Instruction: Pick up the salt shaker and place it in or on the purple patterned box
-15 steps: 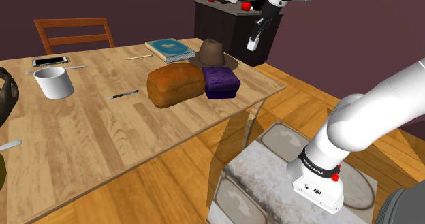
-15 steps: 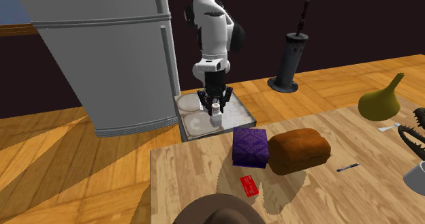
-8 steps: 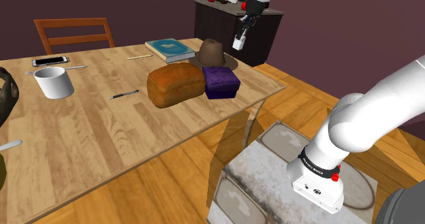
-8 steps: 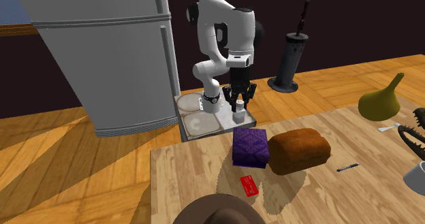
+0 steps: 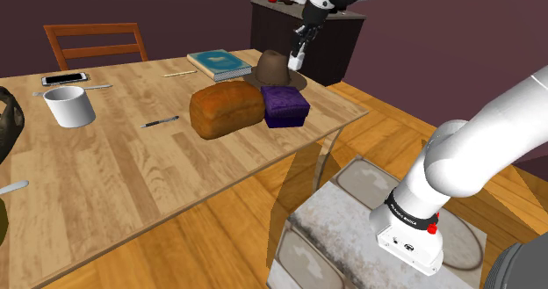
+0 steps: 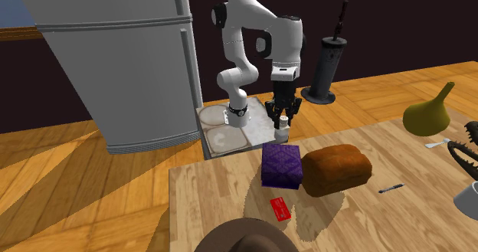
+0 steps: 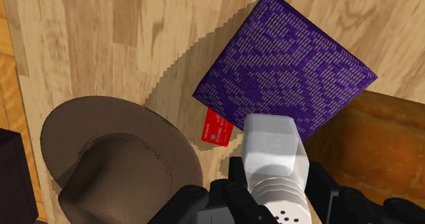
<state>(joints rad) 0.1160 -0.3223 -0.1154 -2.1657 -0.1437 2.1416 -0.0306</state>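
Shoulder view: reaches up and to the left from the stand (image 5: 413, 236) with the white arm. Pinches a white salt shaker (image 5: 296, 61) in the black gripper (image 5: 299, 52). Hangs it in the air, clear of the wooden table (image 5: 114, 169), high above the purple patterned box (image 5: 285, 105). Finds that box right beside a brown bread loaf (image 5: 227, 110), with a white mug (image 5: 68, 105) well apart toward the view's left.

Second exterior view: points the hand straight down, closed on the shaker from both sides, base lowest. Holds it off the tabletop, high above the box. Finds a red card (image 6: 280, 208) lying flat between box and hat, and a grey fridge (image 6: 130, 59) at the view's left.

Wrist view: clasps the shaker between the two fingers (image 7: 325, 188), near its holed cap. Looks past its base onto the box below, set cornerwise. Finds the card at the box's near corner, the hat to one side of the shaker and the loaf to the other.
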